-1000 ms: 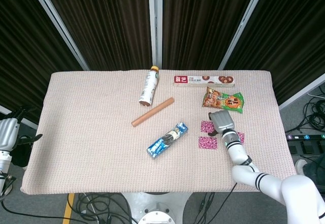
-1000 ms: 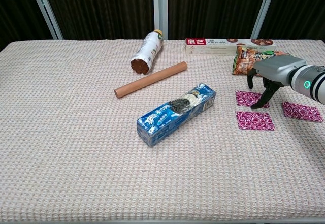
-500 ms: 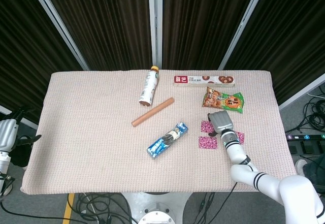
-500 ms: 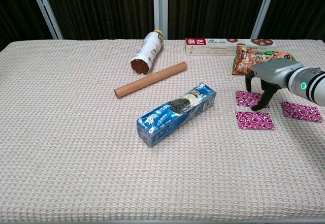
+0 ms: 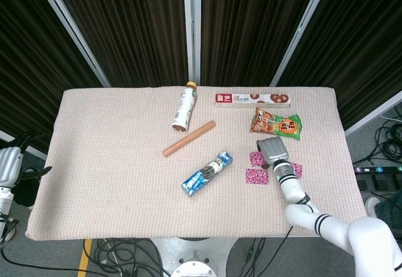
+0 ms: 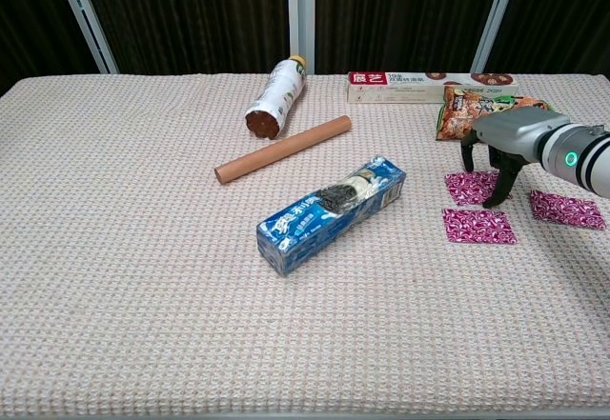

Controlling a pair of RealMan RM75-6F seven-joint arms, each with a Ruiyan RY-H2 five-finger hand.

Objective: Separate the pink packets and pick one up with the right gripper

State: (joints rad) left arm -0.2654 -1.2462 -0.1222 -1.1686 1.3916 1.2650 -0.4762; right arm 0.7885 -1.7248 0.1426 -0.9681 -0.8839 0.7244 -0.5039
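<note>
The woven table mat point(image 6: 143, 296) carries everything. The right hand point(image 6: 498, 144) arches over the pink packet point(image 6: 469, 187) at 3 o'clock, dark fingertips point(image 6: 490, 201) touching it, nothing grasped. Two more pink packets point(image 6: 477, 226) lie just beside. The left hand point(image 5: 9, 167) hangs released off the mat at 8 o'clock.

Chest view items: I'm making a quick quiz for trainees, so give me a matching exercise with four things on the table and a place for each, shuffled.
Things:
1. bottle
2. blue biscuit pack
3. long white box
4. right hand

Places:
A. over the pink packets
B. along the far edge
C. lying beside the brown stick
D. middle of the table

Pairs: 1-C, 2-D, 3-B, 4-A
</note>
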